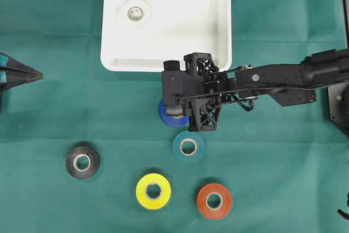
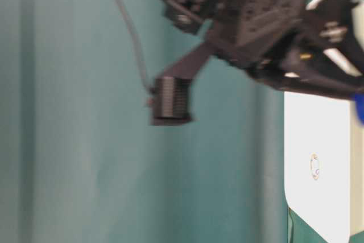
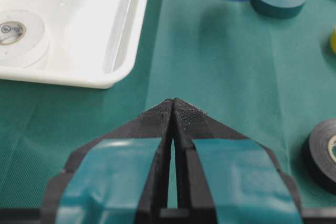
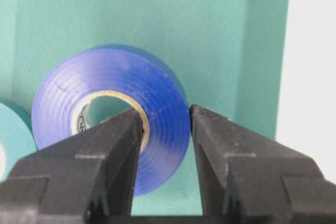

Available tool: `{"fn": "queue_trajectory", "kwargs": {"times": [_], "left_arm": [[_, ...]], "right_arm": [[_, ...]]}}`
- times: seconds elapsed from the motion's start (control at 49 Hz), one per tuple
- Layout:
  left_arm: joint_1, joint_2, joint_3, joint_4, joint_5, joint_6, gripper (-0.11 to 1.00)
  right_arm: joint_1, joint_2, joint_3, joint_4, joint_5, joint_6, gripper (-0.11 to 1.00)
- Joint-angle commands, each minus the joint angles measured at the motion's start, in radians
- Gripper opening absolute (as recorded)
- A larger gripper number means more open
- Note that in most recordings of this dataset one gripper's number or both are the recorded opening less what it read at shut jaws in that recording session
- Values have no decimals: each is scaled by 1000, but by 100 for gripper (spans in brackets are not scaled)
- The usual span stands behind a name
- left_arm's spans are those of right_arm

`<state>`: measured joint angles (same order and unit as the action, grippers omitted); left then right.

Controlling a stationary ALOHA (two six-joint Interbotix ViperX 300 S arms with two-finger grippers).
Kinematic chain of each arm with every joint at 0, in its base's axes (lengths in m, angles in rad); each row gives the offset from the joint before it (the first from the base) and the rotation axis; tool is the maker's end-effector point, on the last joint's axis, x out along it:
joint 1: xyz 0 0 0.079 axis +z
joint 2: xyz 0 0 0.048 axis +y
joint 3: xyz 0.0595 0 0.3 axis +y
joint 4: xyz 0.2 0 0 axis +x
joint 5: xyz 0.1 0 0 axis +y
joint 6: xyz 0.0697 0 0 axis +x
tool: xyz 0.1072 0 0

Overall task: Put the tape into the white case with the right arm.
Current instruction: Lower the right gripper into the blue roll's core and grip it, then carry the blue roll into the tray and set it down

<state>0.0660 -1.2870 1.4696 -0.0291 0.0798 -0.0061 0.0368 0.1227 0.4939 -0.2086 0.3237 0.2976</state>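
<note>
Green tabletop (image 1: 54, 113); white roll (image 1: 136, 13) already in white case (image 1: 218, 4); right end effector (image 4: 165, 129) pinching blue tape (image 4: 110, 114); four rolls remain.

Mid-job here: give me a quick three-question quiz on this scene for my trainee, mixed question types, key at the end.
1. True or false: the right gripper is shut on the blue tape.
2. Which roll already lies in the white case? A) white tape B) black tape C) yellow tape
3. Fill in: the left gripper is ____ and holds nothing.

Key: 1 true, one finger through the core, one outside. 2 A. 3 shut.
</note>
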Motion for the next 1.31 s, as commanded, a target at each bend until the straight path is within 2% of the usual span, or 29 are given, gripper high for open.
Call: {"fn": "queue_trajectory", "kwargs": {"times": [0.0, 0.347, 0.958, 1.142, 1.285], "left_arm": [[3, 8, -11, 0, -5, 0, 0], [3, 8, -11, 0, -5, 0, 0], [5, 8, -11, 0, -5, 0, 0], [5, 8, -11, 0, -5, 0, 0], [5, 8, -11, 0, -5, 0, 0]], "right_arm": [[0, -58, -28, 2, 8, 2, 2], [-20, -61, -29, -5, 8, 2, 2], [-264, -61, -37, -5, -44, 0, 2], [-305, -58, -32, -5, -64, 0, 2], [-307, -44, -38, -5, -83, 0, 2]]}}
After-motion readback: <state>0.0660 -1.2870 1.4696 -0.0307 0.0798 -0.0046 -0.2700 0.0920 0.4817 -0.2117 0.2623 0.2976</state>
